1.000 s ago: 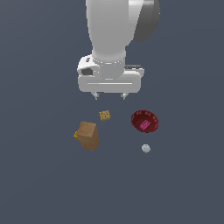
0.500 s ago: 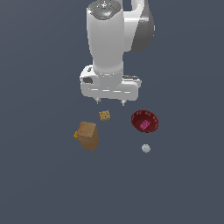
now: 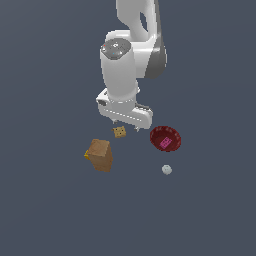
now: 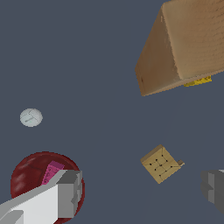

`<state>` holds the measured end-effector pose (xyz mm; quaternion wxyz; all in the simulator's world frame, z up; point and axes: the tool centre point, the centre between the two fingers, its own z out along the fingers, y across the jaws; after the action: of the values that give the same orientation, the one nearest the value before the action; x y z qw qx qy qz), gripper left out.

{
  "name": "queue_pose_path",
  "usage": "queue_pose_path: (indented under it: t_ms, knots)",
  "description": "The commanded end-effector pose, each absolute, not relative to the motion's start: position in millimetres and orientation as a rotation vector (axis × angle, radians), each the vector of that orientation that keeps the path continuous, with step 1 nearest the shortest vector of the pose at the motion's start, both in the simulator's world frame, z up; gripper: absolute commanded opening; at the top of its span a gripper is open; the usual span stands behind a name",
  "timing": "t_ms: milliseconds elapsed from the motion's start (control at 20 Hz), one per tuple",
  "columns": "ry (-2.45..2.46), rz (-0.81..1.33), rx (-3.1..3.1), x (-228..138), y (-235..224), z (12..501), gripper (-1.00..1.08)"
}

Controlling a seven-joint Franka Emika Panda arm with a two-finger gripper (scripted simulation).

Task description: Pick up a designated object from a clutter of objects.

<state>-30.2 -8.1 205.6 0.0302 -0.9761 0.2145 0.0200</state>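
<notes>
The designated object, a tiny tan cube (image 3: 119,132) with dark dots on its face, lies on the dark floor among the clutter. My gripper (image 3: 125,127) hangs just above it, open and holding nothing. In the wrist view the cube (image 4: 161,164) sits between the two grey fingers (image 4: 65,194), nearer to one of them, and the gripper (image 4: 142,190) touches nothing. Only the fingertips show below the white hand in the exterior view.
A larger brown box (image 3: 100,154) with a yellow object partly hidden behind it lies close by on the exterior view's left. On the right are a dark red bowl (image 3: 165,138) holding a pink piece (image 4: 52,171), and a small white ball (image 3: 167,170) (image 4: 31,117).
The arm has come down toward the cube and the hand has turned. The objects on the floor have not moved.
</notes>
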Motion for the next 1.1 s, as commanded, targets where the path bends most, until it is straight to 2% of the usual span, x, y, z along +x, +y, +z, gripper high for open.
queue_pose_path:
  t_ms: [0,650,1050]
  knots:
    - [0.79,0.063,-2.973,-38,-10,187,1.0]
    - [1.454,0.052,-2.732,-90,-29,104,1.0]
    - [1.759,0.023,-2.581,-122,-44,74,1.0]
